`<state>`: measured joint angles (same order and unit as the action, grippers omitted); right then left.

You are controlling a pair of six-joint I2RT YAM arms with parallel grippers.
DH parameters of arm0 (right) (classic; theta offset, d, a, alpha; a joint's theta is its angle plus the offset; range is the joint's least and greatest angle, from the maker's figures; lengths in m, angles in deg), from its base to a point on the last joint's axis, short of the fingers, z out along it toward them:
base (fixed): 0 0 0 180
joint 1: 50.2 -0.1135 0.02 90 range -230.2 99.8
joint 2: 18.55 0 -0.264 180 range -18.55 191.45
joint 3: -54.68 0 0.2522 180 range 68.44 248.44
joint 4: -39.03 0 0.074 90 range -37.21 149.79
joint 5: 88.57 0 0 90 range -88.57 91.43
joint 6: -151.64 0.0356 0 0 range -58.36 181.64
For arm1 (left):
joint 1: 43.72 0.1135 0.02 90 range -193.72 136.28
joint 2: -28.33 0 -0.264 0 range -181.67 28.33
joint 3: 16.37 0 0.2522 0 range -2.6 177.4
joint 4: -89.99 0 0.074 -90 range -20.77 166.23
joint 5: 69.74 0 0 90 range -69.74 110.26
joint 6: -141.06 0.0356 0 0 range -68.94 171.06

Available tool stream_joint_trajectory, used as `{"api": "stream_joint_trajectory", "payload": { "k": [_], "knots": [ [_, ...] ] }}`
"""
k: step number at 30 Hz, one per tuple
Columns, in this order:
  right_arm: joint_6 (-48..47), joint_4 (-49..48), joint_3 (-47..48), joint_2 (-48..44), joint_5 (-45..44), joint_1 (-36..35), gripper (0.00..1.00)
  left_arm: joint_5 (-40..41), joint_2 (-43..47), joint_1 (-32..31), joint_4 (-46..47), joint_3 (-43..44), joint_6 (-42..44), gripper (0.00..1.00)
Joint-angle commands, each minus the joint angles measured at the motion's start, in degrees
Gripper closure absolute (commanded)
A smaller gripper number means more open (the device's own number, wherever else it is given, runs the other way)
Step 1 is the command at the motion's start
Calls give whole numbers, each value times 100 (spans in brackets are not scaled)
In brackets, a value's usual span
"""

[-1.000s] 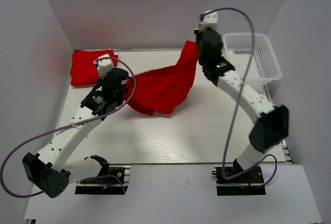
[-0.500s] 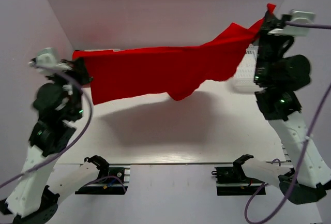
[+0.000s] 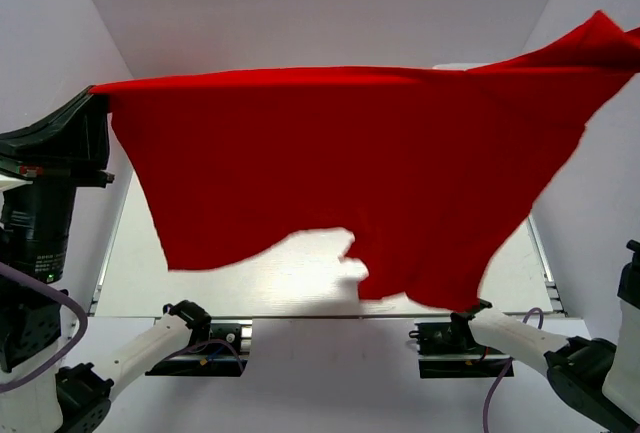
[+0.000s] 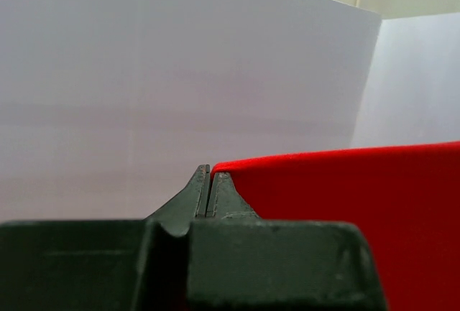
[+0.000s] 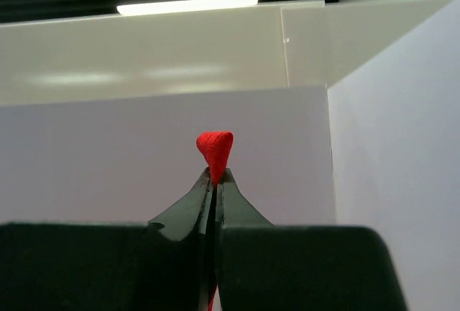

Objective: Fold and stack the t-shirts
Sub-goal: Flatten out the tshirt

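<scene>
One red t-shirt (image 3: 340, 173) hangs spread wide in the air, close to the top camera, and fills most of that view. My left gripper (image 3: 96, 95) is shut on its upper left corner. In the left wrist view the jaws (image 4: 210, 172) are pressed together on the shirt's edge (image 4: 345, 210). My right gripper (image 5: 215, 176) is shut on a small red tip of the shirt (image 5: 215, 147). It does not show in the top view, where the shirt's right corner (image 3: 600, 23) rises to the frame edge. The folded red shirt at the back left is hidden behind the hanging one.
The white table (image 3: 300, 278) shows below the shirt's hem, with its shadow on it. The two arm bases (image 3: 200, 335) (image 3: 460, 338) sit at the near edge. White walls stand close on the left, back and right. The mesh basket is hidden.
Both arms have lifted the shirt up and pulled it apart. It went from hanging slack between the grippers to stretched high, and it now hides the basket and the folded shirt.
</scene>
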<state>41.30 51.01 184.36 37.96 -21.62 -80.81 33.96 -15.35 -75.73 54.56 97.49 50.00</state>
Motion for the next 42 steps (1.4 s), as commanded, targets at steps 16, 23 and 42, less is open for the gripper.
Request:
{"api": "stream_joint_trajectory", "payload": {
  "k": [16, 23, 42],
  "knots": [
    [-335, -1854, -1958, 3329, -1546, 520, 100, 4035, -1824, 80, 1817, -3547, -507, 100],
    [1118, -258, -1100, 6033, -703, 889, 83, 3720, -4803, 791, 105, -2735, -1817, 8],
    [2629, 1786, -1602, 5655, 1161, 1057, 10, 583, -6618, 1171, 268, -1396, -1476, 0]
  ]
}}
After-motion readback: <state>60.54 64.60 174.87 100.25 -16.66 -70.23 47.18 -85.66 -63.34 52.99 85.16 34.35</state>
